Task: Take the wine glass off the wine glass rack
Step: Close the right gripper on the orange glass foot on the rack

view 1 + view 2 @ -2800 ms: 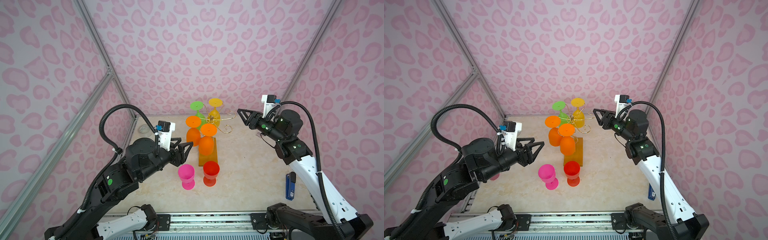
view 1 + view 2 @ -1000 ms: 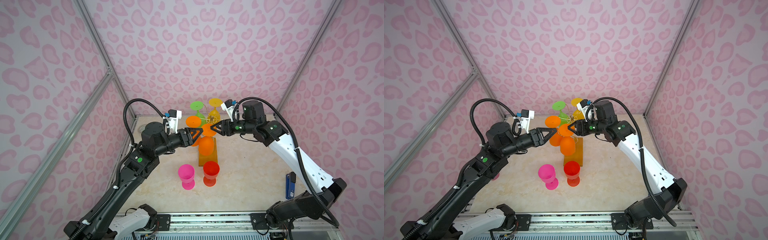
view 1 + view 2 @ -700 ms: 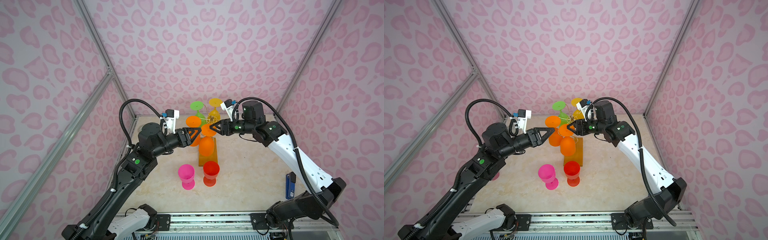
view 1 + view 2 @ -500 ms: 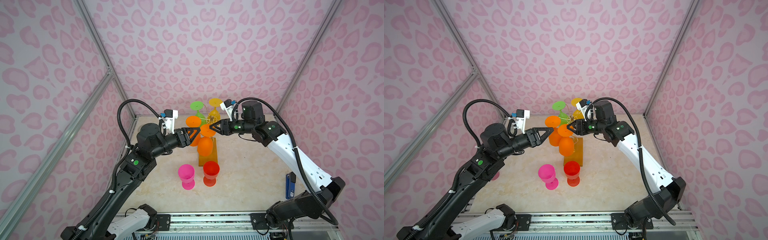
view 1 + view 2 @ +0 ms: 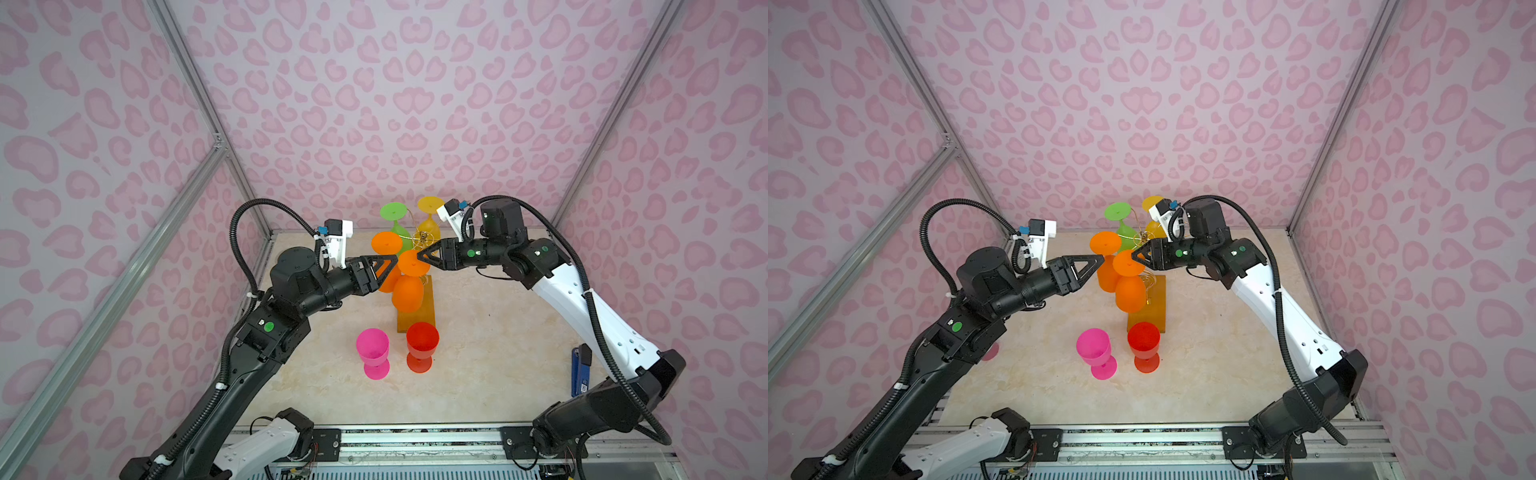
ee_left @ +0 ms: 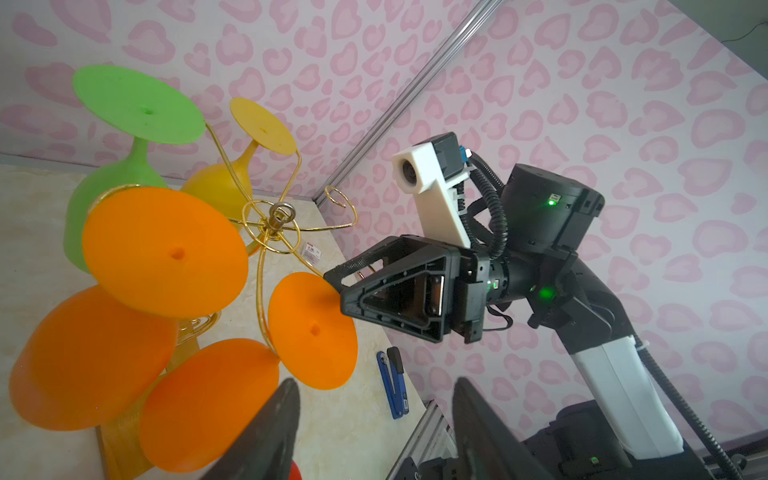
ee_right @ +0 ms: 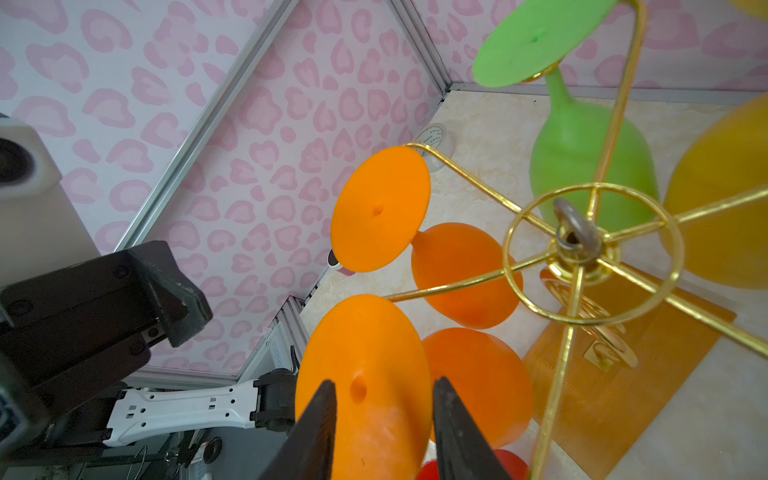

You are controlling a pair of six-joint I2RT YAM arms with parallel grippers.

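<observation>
The wine glass rack [image 5: 422, 239], gold wire on an amber wooden base [image 5: 429, 309], carries several upside-down glasses. The nearest is an orange wine glass [image 5: 408, 293]. Its round foot [image 7: 361, 374] lies just left of my right gripper [image 7: 382, 395], whose fingers stand apart over the foot's rim; contact cannot be told. In both top views the right gripper [image 5: 1134, 255] comes in from the right at foot height. My left gripper [image 5: 397, 261] is open and empty, level with the foot from the left, beside a second orange glass [image 5: 386, 243]. In the left wrist view its fingers [image 6: 282, 415] frame the table top with the blue stapler.
A green glass [image 5: 392, 211] and a yellow glass [image 5: 430, 203] hang on the rack's far arms. A pink glass [image 5: 372, 349] and a red glass [image 5: 422, 340] stand upright in front of the base. A blue stapler [image 5: 579, 372] lies at the right edge.
Both arms have swung in from the sides to the rack. Over the last second the right jaws have narrowed a little at the orange foot, and the left gripper has hardly moved.
</observation>
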